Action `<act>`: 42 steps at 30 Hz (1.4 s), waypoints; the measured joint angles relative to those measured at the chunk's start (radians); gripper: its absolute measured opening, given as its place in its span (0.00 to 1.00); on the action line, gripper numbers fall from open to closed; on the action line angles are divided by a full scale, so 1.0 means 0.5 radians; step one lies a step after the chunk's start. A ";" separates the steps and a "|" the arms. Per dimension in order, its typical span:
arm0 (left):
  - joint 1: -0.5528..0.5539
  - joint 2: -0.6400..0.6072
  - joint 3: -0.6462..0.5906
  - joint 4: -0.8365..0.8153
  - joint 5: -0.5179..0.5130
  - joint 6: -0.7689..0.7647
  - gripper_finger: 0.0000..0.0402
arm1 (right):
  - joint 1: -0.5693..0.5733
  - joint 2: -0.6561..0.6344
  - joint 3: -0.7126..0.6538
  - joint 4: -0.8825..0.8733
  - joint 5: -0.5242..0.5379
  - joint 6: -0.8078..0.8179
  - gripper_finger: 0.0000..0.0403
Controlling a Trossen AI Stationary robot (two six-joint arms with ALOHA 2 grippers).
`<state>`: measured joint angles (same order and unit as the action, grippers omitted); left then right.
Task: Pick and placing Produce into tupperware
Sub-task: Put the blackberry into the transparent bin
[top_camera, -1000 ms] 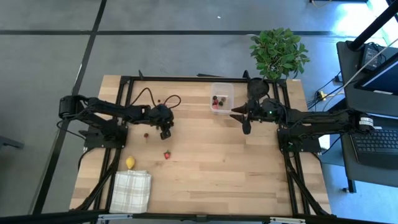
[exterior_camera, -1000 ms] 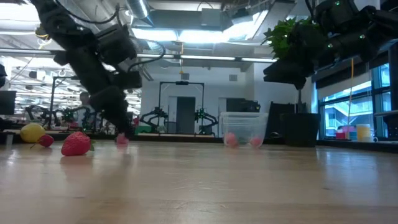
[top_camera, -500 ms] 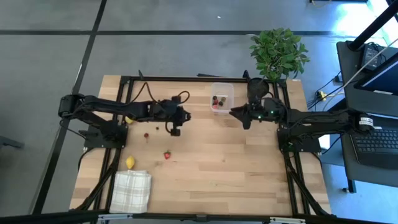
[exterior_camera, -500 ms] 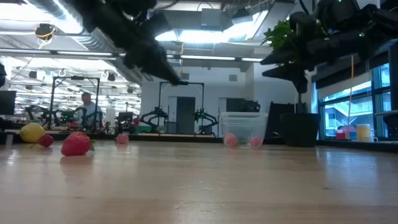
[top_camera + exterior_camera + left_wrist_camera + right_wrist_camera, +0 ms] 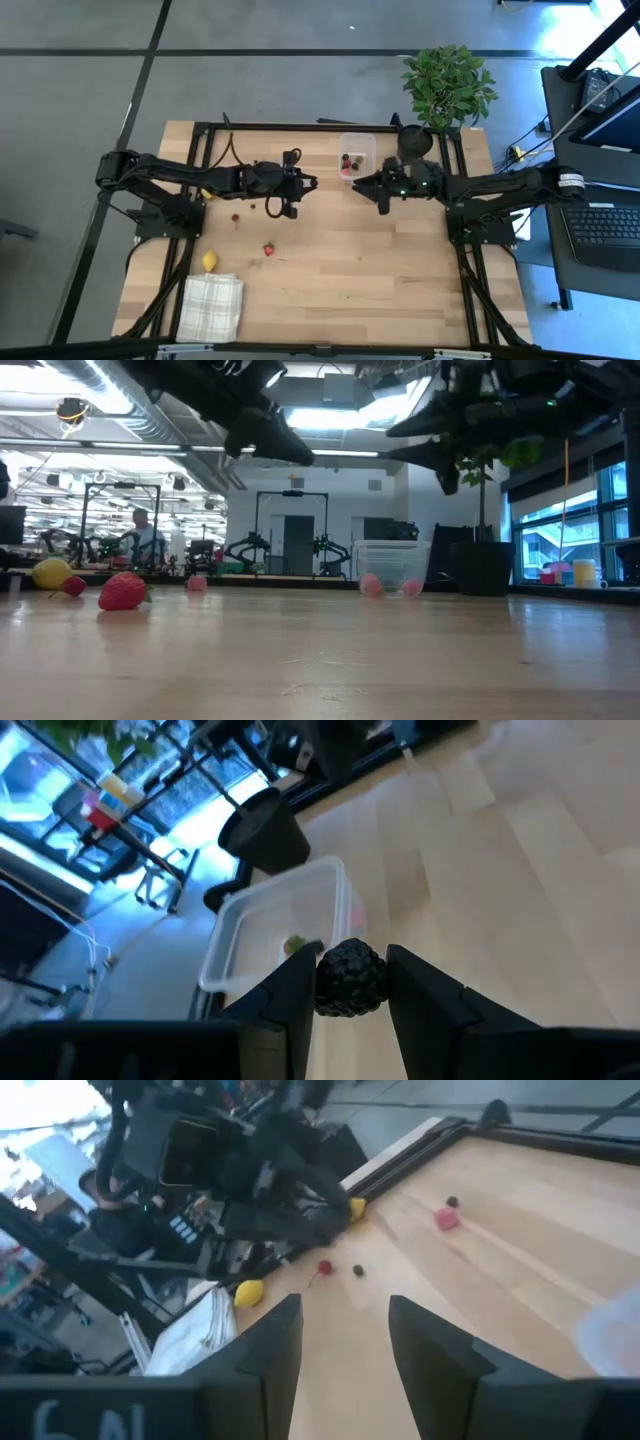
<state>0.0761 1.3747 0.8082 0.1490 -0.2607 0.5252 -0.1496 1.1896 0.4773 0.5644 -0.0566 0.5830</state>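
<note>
My left gripper hovers above the table just left of the tupperware, shut on a dark berry. The clear tupperware stands near the far edge with a few fruit pieces inside. My right gripper is open and empty, raised at the box's near right side, pointing left. On the table lie a strawberry, a lemon, a small red berry and a dark berry. My left gripper pinches the dark berry between its two fingers. The berry is lifted clear of the table, and the fingers point toward the table's right, at the tupperware.
A white checked cloth lies at the near left corner. A black pot with a green plant stands at the far right corner, to the right of the tupperware. Bare wood spreads across the middle and near right of the table.
My left gripper has risen from the table by the loose berries and travelled right toward the tupperware, carrying the dark berry clear of the wood. My right gripper has moved left and toward the near side of the box, tipping more level.
</note>
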 joint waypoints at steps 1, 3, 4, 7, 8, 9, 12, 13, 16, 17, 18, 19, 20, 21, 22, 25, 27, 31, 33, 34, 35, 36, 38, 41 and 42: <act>-0.006 0.004 -0.002 -0.006 0.001 0.015 0.26 | 0.015 0.054 0.043 -0.001 0.000 -0.029 0.38; -0.011 0.013 -0.004 0.054 0.020 0.023 0.26 | 0.035 0.154 0.132 -0.004 0.000 -0.081 0.38; -0.011 0.025 0.000 0.091 0.029 0.032 0.26 | 0.038 0.196 0.173 -0.016 -0.001 -0.098 0.38; -0.028 0.035 -0.004 0.101 0.033 0.061 0.26 | 0.042 0.323 0.299 -0.017 -0.037 -0.148 0.38; -0.029 0.047 -0.003 0.146 0.033 0.069 0.27 | 0.042 0.364 0.338 -0.025 -0.060 -0.179 0.38; -0.029 0.062 0.000 0.184 0.034 0.070 0.27 | 0.042 0.403 0.381 -0.029 -0.080 -0.191 0.38; -0.041 0.069 -0.006 0.166 0.037 0.076 0.27 | 0.043 0.506 0.493 -0.061 -0.143 -0.240 0.38; -0.043 0.069 -0.005 0.176 0.038 0.084 0.27 | 0.043 0.535 0.524 -0.068 -0.151 -0.250 0.38; -0.063 0.080 -0.005 0.163 0.022 0.092 0.27 | 0.043 0.591 0.594 -0.128 -0.152 -0.292 0.38; -0.070 0.080 -0.005 0.166 0.021 0.098 0.27 | 0.043 0.603 0.617 -0.150 -0.152 -0.292 0.38; -0.079 0.079 -0.005 0.175 0.018 0.113 0.27 | 0.043 0.610 0.629 -0.163 -0.152 -0.293 0.38; -0.088 0.079 -0.005 0.175 0.016 0.122 0.27 | 0.043 0.615 0.632 -0.168 -0.152 -0.293 0.38; -0.099 0.079 -0.005 0.172 0.016 0.123 0.27 | 0.043 0.621 0.635 -0.170 -0.151 -0.293 0.38; -0.109 0.079 -0.005 0.171 0.016 0.123 0.27 | 0.043 0.626 0.636 -0.172 -0.151 -0.293 0.38; -0.118 0.079 -0.005 0.173 0.015 0.124 0.27 | 0.043 0.628 0.636 -0.178 -0.151 -0.291 0.38; -0.138 0.079 -0.005 0.172 -0.012 0.126 0.27 | 0.043 0.628 0.636 -0.179 -0.151 -0.293 0.38; -0.147 0.079 -0.005 0.171 -0.052 0.127 0.27 | 0.041 0.628 0.636 -0.189 -0.150 -0.293 0.38; -0.147 0.079 -0.005 0.160 -0.091 0.127 0.27 | 0.041 0.628 0.636 -0.224 -0.123 -0.299 0.38; -0.147 0.079 -0.005 0.160 -0.095 0.129 0.27 | 0.041 0.628 0.636 -0.261 -0.086 -0.301 0.39; -0.147 0.079 -0.005 0.160 -0.095 0.134 0.27 | 0.040 0.628 0.636 -0.273 -0.066 -0.310 0.39; -0.147 0.079 -0.005 0.160 -0.095 0.143 0.27 | 0.039 0.628 0.636 -0.281 -0.060 -0.329 0.40; -0.147 0.079 -0.005 0.160 -0.095 0.145 0.27 | 0.036 0.628 0.636 -0.284 -0.061 -0.341 0.42; -0.147 0.079 -0.005 0.160 -0.094 0.146 0.27 | 0.035 0.628 0.636 -0.287 -0.061 -0.350 0.45; -0.146 0.079 -0.005 0.160 -0.094 0.146 0.27 | 0.029 0.628 0.636 -0.285 -0.060 -0.343 0.48; -0.146 0.079 -0.005 0.160 -0.094 0.147 0.27 | 0.029 0.628 0.636 -0.285 -0.060 -0.348 0.48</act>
<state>0.0029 1.4139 0.8055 0.2291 -0.3078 0.5985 -0.1352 1.5036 0.7956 0.4217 -0.0864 0.4088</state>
